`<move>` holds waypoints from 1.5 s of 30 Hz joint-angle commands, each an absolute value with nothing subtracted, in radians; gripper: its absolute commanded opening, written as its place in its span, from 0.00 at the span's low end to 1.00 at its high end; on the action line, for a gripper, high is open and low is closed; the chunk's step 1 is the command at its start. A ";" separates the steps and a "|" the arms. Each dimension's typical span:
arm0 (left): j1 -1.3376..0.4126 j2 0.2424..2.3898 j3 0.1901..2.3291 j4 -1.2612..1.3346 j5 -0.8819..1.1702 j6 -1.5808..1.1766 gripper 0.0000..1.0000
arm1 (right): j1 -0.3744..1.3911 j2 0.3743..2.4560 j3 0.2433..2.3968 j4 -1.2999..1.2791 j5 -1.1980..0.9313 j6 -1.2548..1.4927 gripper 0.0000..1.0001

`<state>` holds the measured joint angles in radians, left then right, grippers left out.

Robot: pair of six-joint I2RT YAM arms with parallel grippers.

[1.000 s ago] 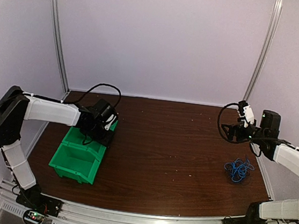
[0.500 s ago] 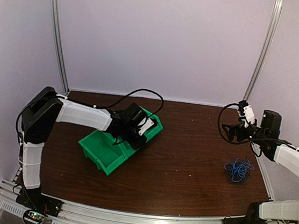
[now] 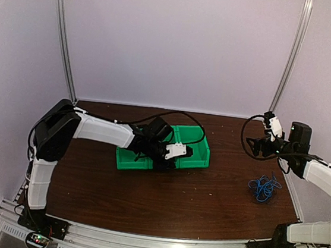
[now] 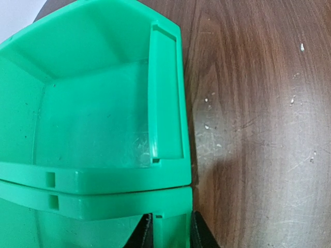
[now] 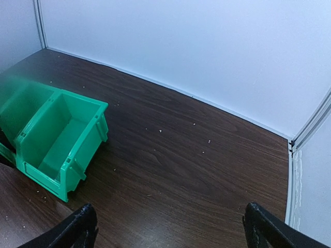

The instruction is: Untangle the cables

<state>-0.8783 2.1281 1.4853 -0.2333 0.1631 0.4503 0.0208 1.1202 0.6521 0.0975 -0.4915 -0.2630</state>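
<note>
The green bin (image 3: 193, 153) has swung right, now lengthwise left-to-right, left gripper (image 4: 166, 233) pinching its wall; right of it, cables (image 3: 264, 188) apparently bunched, directionless; right gripper (image 5: 170, 230) spread.

Soft, even light fills the scene and gives the pale walls (image 3: 181, 42) a lilac cast. The top view is grainy and bows its side posts (image 3: 62, 34) outward; the blue cables (image 3: 264, 188) read as a smudge. In the left wrist view, glare whitens part of the tabletop beside the green bin (image 4: 103, 119), and its shadow darkens the table (image 4: 258, 103) alongside. The right wrist view blurs at its left edge.
</note>
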 commanded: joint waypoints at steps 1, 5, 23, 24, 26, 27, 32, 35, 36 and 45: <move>-0.872 2.161 1.556 -0.131 0.128 0.614 0.21 | 0.014 1.122 0.646 0.089 -0.467 -0.268 1.00; -0.871 2.208 1.609 -0.142 0.103 0.651 0.22 | 0.012 1.133 0.650 0.085 -0.467 -0.264 1.00; -0.936 1.942 1.574 -0.119 -0.029 0.658 0.56 | -0.014 1.074 0.765 -0.081 -0.393 -0.357 0.96; -0.939 1.917 1.581 -0.124 -0.037 0.637 0.58 | -0.014 1.058 0.790 -0.131 -0.373 -0.399 0.94; -0.940 1.879 1.600 -0.129 -0.054 0.574 0.62 | -0.014 1.030 0.831 -0.233 -0.333 -0.483 0.87; -0.940 1.866 1.614 -0.141 -0.055 0.541 0.64 | -0.014 1.020 0.856 -0.304 -0.314 -0.507 0.87; -0.966 1.854 1.635 -0.143 -0.097 0.354 0.67 | -0.027 1.029 0.955 -0.647 -0.279 -0.634 0.95; -1.035 1.877 1.632 -0.136 -0.177 0.319 0.67 | -0.089 1.001 0.925 -0.752 -0.261 -0.767 0.96; -1.057 1.880 1.621 -0.115 -0.210 0.300 0.84 | -0.124 0.987 0.913 -0.783 -0.270 -0.817 0.97; -1.101 1.836 1.428 0.064 -0.169 -0.116 0.98 | -0.251 1.083 0.827 -0.954 -0.189 -1.100 1.00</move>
<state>-1.1244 1.8641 1.4918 -0.0574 -0.1787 0.1173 -0.2283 1.0214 0.8673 -0.8593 -0.2604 -0.9699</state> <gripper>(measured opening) 0.976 0.997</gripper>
